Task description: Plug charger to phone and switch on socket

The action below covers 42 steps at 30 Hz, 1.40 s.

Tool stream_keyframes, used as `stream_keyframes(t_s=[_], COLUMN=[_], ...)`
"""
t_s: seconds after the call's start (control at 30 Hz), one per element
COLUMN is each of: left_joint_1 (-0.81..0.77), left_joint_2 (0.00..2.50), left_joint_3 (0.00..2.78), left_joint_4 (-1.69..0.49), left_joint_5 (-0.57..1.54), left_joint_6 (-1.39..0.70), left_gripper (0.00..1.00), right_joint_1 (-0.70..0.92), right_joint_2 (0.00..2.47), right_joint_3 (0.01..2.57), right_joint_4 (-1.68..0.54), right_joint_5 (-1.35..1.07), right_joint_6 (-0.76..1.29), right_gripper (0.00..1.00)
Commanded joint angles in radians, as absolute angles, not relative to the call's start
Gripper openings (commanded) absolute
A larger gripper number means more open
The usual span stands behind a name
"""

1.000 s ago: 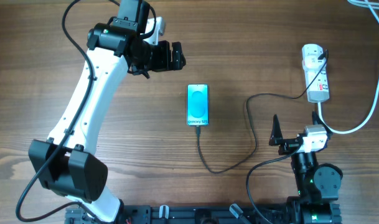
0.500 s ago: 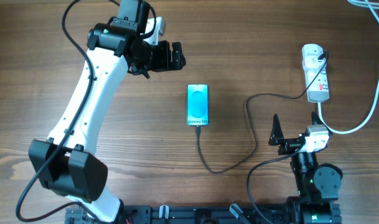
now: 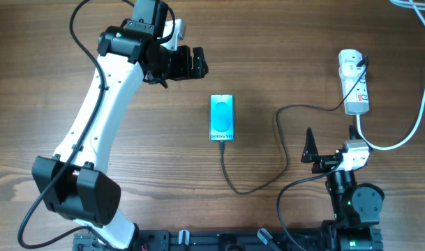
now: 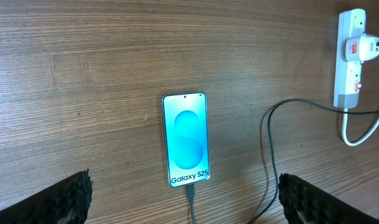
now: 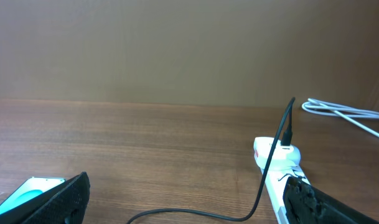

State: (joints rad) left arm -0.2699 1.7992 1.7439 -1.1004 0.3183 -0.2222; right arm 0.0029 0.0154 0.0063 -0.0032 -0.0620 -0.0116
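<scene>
The left gripper (image 3: 197, 64) is hovering over the table (image 3: 268, 42), jaws standing wide apart, up-left of the phone (image 3: 222, 117). The phone is lying flat mid-table, screen up, with its long axis running away from the robot and its lettered end pointing toward the robot. The charger (image 4: 268, 143) is meeting that end and looping rightward. The right gripper (image 3: 311, 155) is resting with its jaws apart, empty. The socket (image 3: 355, 89) is lying parallel to the phone.
</scene>
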Motion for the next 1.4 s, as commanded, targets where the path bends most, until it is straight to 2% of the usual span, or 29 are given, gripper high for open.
stream_keyframes(t_s=[0.0,0.57,0.87,1.17,1.37], left_joint_1=[-0.270,-0.271,-0.273,-0.272,-0.270], left_joint_2=[1.802,1.800,1.682,1.498,1.383], left_joint_3=[1.741,1.741,1.709,1.430,1.294], left_joint_4=[-1.101,-1.115,-1.164,-1.048,-1.065], left_joint_5=[0.313,0.311,0.192,0.072,0.041], left_joint_6=[-0.216,-0.216,-0.216,-0.215,-0.213], left_gripper=[1.00,1.00,1.00,1.00,1.00], right_joint_1=[-0.001,-0.001,-0.001,-0.001,-0.001], right_joint_2=[0.004,0.004,0.004,0.004,0.004], right_joint_3=[0.005,0.005,0.005,0.005,0.005], right_joint_4=[0.000,0.000,0.000,0.000,0.000], right_joint_5=[-0.055,-0.055,-0.055,-0.055,-0.055], right_joint_6=[0.003,0.003,0.003,0.003,0.003], right_gripper=[1.00,1.00,1.00,1.00,1.00])
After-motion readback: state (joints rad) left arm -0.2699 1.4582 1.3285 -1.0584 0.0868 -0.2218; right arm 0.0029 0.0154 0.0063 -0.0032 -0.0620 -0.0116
